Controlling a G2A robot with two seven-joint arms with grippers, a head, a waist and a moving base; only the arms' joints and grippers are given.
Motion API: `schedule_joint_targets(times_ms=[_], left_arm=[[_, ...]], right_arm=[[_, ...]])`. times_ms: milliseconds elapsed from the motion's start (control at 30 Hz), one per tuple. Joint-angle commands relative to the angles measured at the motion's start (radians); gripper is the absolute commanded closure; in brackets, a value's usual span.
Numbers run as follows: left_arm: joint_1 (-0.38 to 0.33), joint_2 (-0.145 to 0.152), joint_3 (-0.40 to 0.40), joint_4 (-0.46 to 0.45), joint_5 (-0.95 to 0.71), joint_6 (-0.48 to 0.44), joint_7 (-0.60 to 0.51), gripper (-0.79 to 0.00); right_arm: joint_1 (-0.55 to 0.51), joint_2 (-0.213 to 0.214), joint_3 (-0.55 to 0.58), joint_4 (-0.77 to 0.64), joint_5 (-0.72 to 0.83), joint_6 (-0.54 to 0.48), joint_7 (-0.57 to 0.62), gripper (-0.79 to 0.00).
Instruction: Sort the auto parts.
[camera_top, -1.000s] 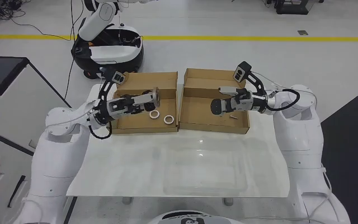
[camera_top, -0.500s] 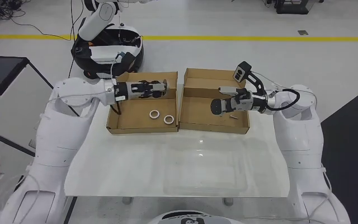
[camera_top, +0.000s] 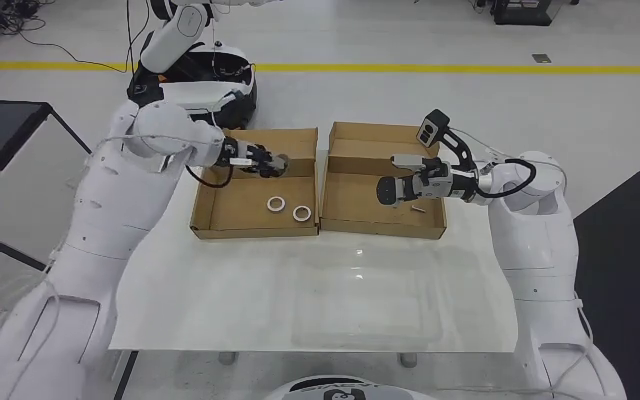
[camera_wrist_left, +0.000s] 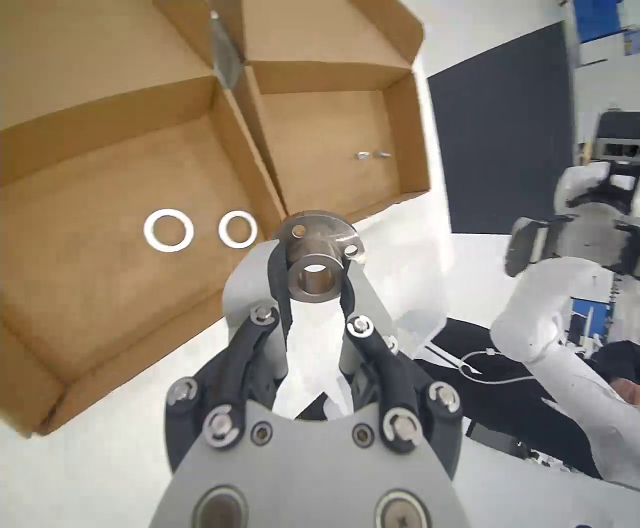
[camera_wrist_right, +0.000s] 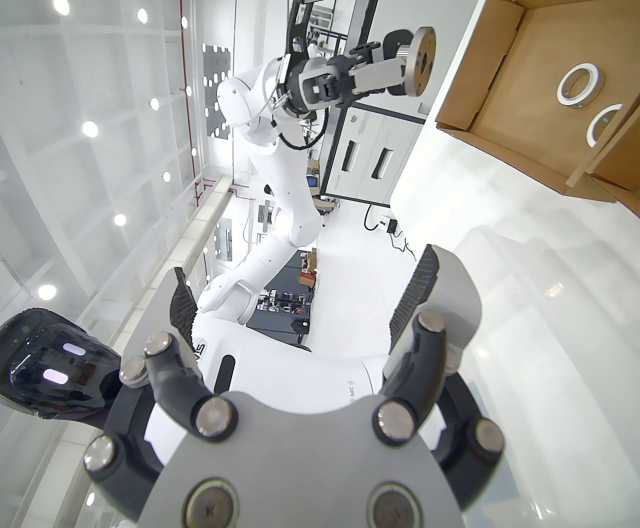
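My left gripper (camera_top: 270, 163) (camera_wrist_left: 312, 272) is shut on a metal flanged bushing (camera_top: 280, 165) (camera_wrist_left: 320, 237), held above the far part of the left cardboard box (camera_top: 235, 205) (camera_wrist_left: 75, 210). Two white rings (camera_top: 275, 204) (camera_wrist_left: 168, 230) lie side by side on that box's floor. The right cardboard box (camera_top: 355, 205) (camera_wrist_left: 320, 135) holds two small metal bolts (camera_top: 418, 210) (camera_wrist_left: 370, 155). Over this box hangs my right gripper (camera_top: 383, 190) (camera_wrist_right: 300, 300), open with nothing between its fingers. The right wrist view has the bushing (camera_wrist_right: 420, 60) far off and the rings (camera_wrist_right: 580, 85).
The two boxes stand edge to edge at the far side of the white table (camera_top: 250, 290). A clear plastic tray (camera_top: 365, 305) lies on the near middle of the table. Another robot (camera_top: 195, 90) stands behind the table on the floor.
My left arm has swung down and outward, carrying the bushing from the middle of the left box toward its far side. The right arm has not moved.
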Motion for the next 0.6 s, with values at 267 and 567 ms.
schedule_joint_targets(times_ms=[267, 567], left_arm=[[-0.052, -0.026, 0.153, 0.19, 0.235, -0.058, 0.052, 0.0], [-0.084, -0.065, 0.25, 0.351, 0.325, -0.097, 0.102, 0.0]], right_arm=[[0.0, 0.0, 0.0, 0.0, 0.0, 0.0, 0.0, -0.785], [0.0, 0.0, 0.0, 0.0, 0.0, 0.0, 0.0, -0.785]])
